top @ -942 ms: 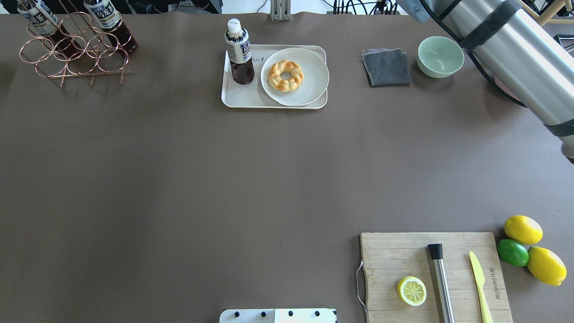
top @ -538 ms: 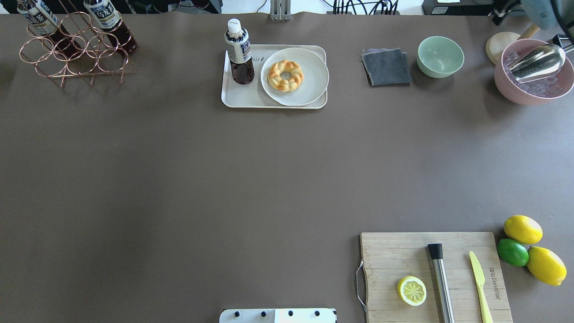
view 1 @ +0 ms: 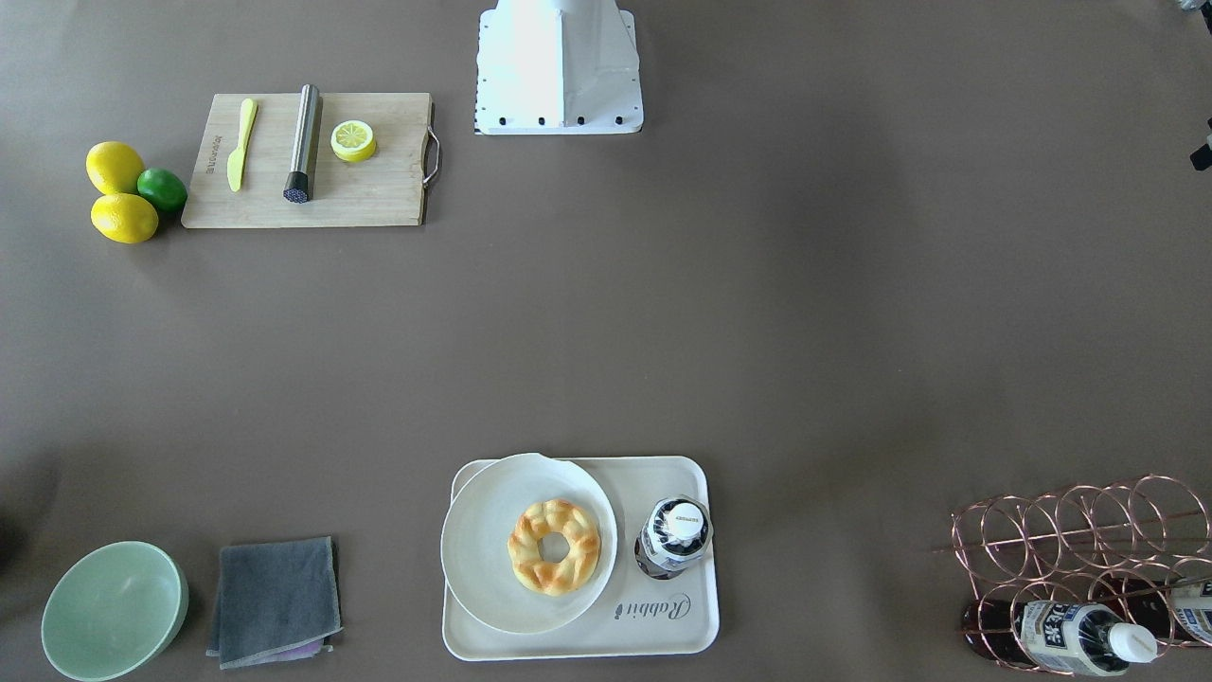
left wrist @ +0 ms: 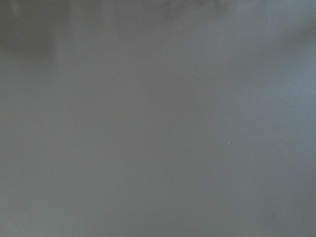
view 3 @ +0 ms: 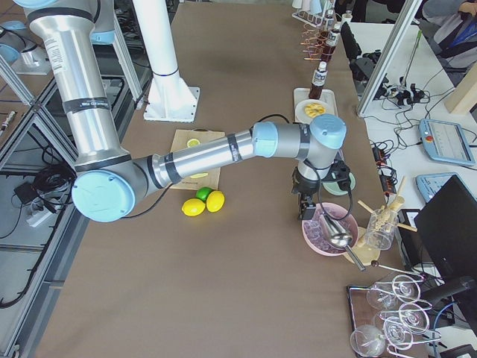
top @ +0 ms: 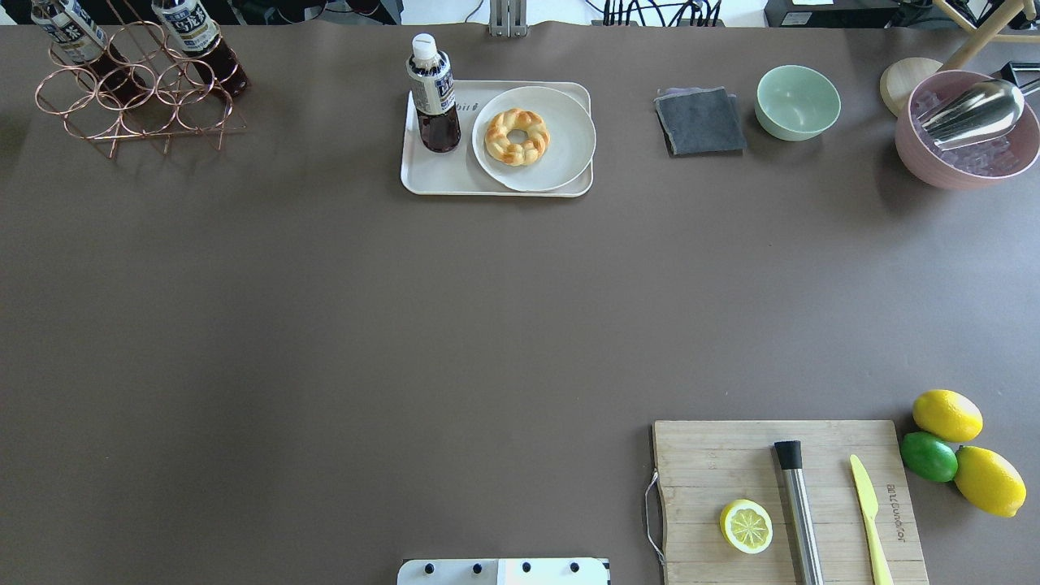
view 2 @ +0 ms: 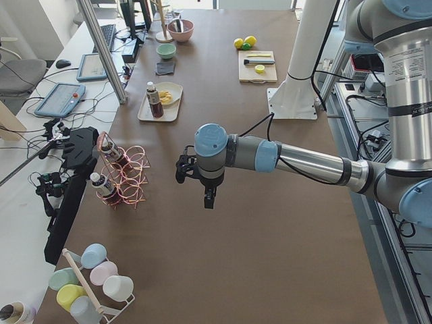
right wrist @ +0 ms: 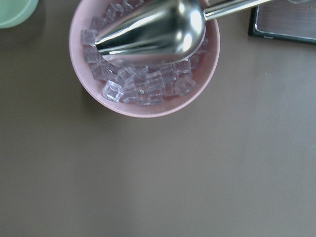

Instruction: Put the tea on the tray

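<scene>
One tea bottle (top: 435,97) stands upright on the left end of the cream tray (top: 439,177), beside the plate; it also shows in the front view (view 1: 674,538) on the tray (view 1: 663,637). Neither gripper is near it. My left gripper (view 2: 208,196) hangs over bare table near the copper rack and shows only in the exterior left view. My right gripper (view 3: 305,207) hangs next to the pink bowl and shows only in the exterior right view. I cannot tell whether either is open or shut. Both wrist views show no fingers.
Two more tea bottles (top: 197,36) lie in a copper wire rack (top: 138,97). A white plate with a braided bun (top: 517,136) fills the tray's right side. A grey cloth (top: 700,122), green bowl (top: 798,102), pink ice bowl with scoop (top: 967,130), cutting board (top: 788,504) and lemons (top: 946,416) lie to the right.
My right arm has swung out of the overhead view's top right corner, uncovering the pink ice bowl. The tea bottle and the tray have not moved.
</scene>
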Motion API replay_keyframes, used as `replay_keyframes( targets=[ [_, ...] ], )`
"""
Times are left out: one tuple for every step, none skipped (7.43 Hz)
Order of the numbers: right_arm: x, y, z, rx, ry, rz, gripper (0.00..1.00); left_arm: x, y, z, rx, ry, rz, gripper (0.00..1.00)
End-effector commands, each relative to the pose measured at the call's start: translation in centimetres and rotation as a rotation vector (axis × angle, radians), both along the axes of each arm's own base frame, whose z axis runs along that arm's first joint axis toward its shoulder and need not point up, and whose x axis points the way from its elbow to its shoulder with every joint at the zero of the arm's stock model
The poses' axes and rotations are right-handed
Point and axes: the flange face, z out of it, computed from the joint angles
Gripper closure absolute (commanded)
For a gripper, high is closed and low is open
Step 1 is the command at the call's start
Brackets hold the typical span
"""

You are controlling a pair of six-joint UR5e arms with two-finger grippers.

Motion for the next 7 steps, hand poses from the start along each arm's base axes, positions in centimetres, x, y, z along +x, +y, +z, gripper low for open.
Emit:
replay_keyframes(
  targets=[
    [6.9, 7.2, 5.5, -0.027, -0.010, 0.044, 0.00, 0.8, 0.6, -0.2, -0.025, 0.001, 0.000, 0.03],
    [7.2, 7.4, 4.5, -0.010, -0.009, 0.050, 0.00, 0.5, 0.6, -0.5, -0.017, -0.011, -0.008, 0.03],
    [5.3, 6.5, 3.9, 0.001, -0.017, 0.014, 0.00, -0.5, 0.5, 0.2, -0.013, -0.074, -0.029, 0.03],
    [1.9, 5.0, 2.6, 0.022, -0.020, -0.046, 0.00, -2.4, 1.2, 2.1, -0.001, -0.098, -0.022, 0.03],
    [0.0, 3.4, 1.4, 0.042, -0.019, -0.082, 0.00, -4.7, 2.5, 3.7, -0.018, -0.103, -0.060, 0.03],
    [-1.8, 3.1, 1.2, 0.048, -0.021, -0.113, 0.00, -5.8, 3.2, 5.6, -0.022, -0.108, -0.050, 0.02],
    [-2.8, 3.1, 0.7, 0.059, -0.024, -0.131, 0.00, -7.1, 4.5, 6.9, 0.000, -0.110, -0.033, 0.02]
  ],
)
